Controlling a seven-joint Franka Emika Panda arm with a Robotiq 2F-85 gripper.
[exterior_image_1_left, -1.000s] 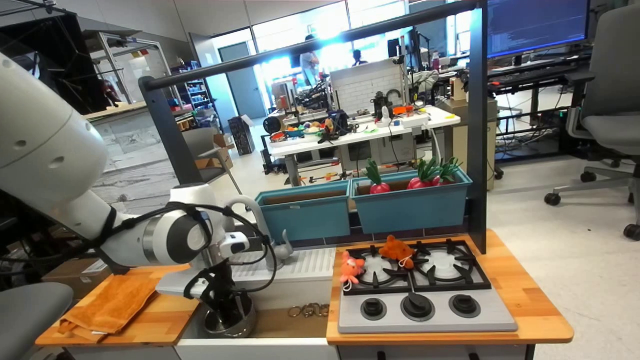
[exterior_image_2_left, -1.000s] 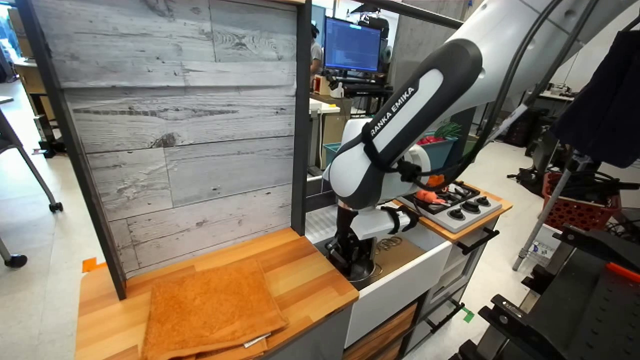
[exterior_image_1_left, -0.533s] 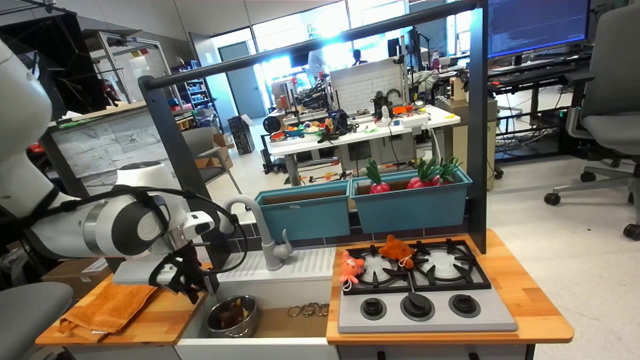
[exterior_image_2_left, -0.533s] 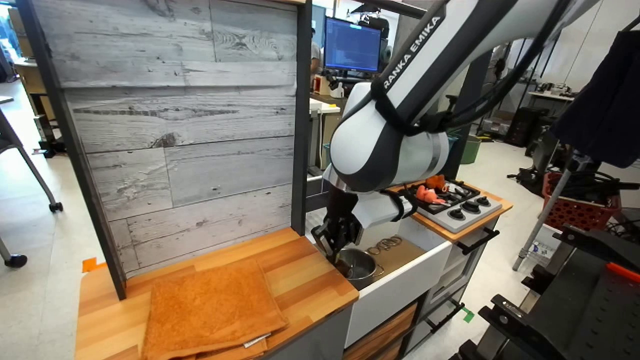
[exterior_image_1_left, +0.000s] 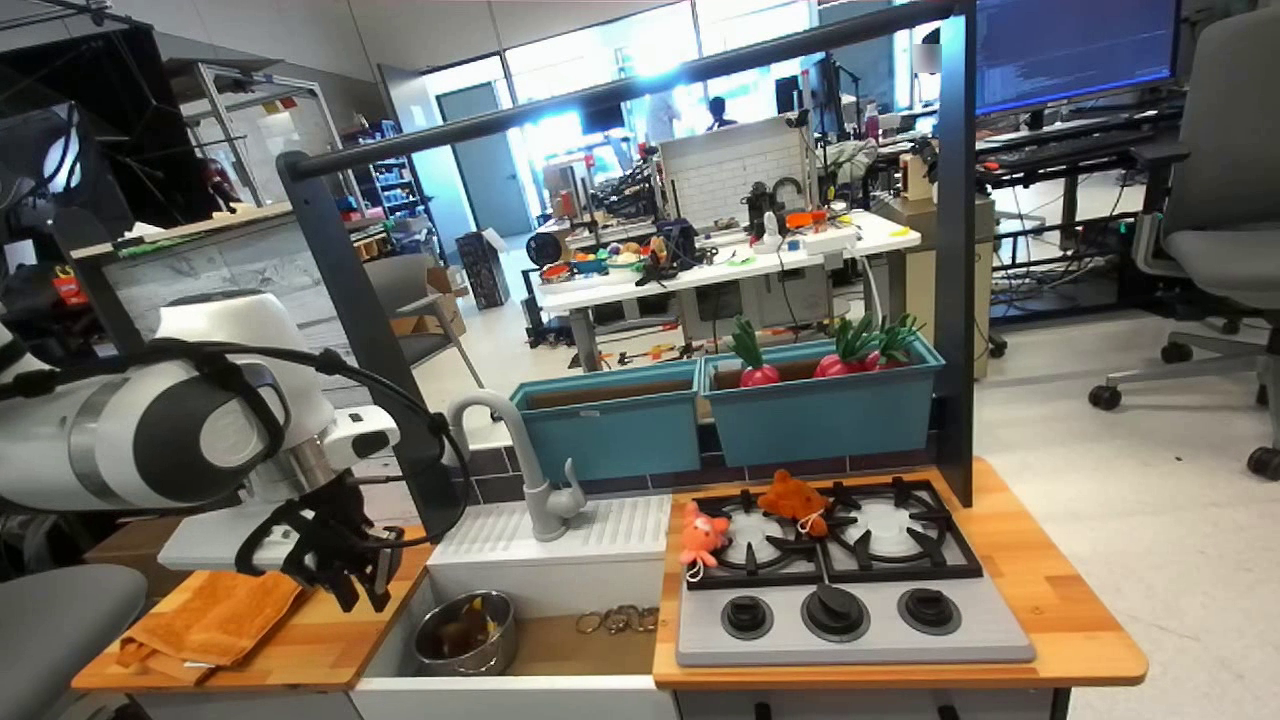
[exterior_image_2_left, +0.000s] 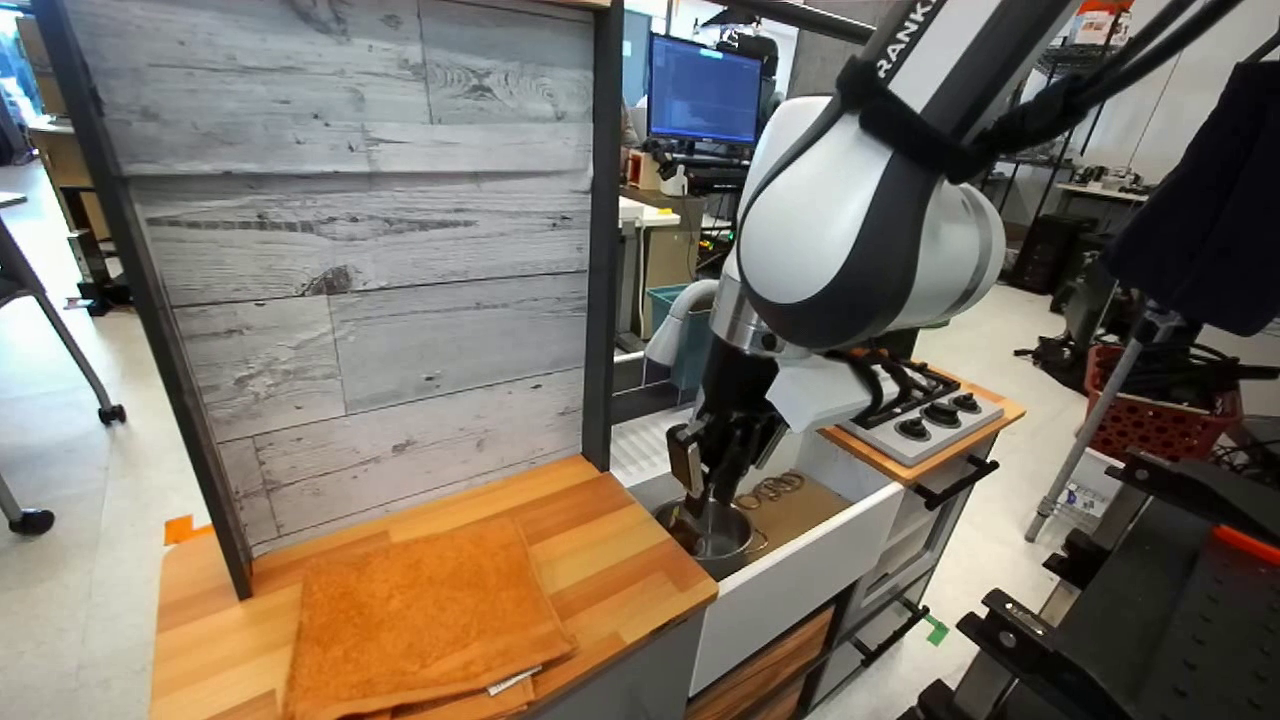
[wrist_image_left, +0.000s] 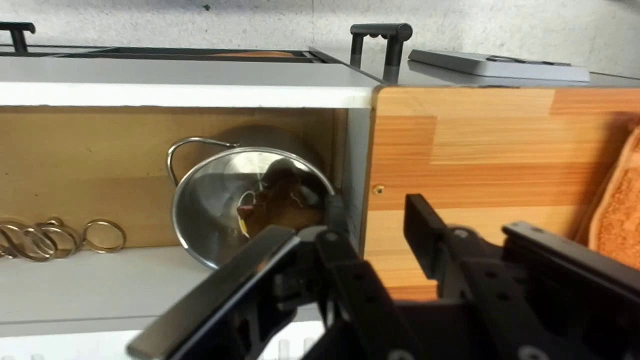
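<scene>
While the claw (wrist_image_left: 377, 215) hangs near the edge where the wooden tabletop (wrist_image_left: 480, 170) meets the sink (exterior_image_1_left: 570, 590), its two fingers stand apart with nothing between them. Nearest to it in an exterior view is the pot (exterior_image_1_left: 485, 657), with a gap between the two; in the wrist view one finger merely overlaps its rim. The pot stands upright on the sink's floor, at the end beside the tabletop, and the sink's walls presumably keep it from sliding off. Inside the pot lies a brown item (wrist_image_left: 282, 207), too dim to name, likely kept in by the high metal side.

The pot is round, shiny and thin-rimmed, with a wire-like loop handle; the brown item looks soft, with a yellow patch and a pale loop. Slim metal rings (wrist_image_left: 55, 221) lie bunched near the sink's ribbed drainboard (exterior_image_1_left: 610, 528). The tabletop is made of wood strips in mixed tones, and on it an orange cloth (exterior_image_2_left: 420, 610), napped like towelling, lies folded flat. On the stove (exterior_image_1_left: 880, 650), a plush orange toy (exterior_image_1_left: 790, 497) rests across dark grate bars, which apparently bear its weight.
</scene>
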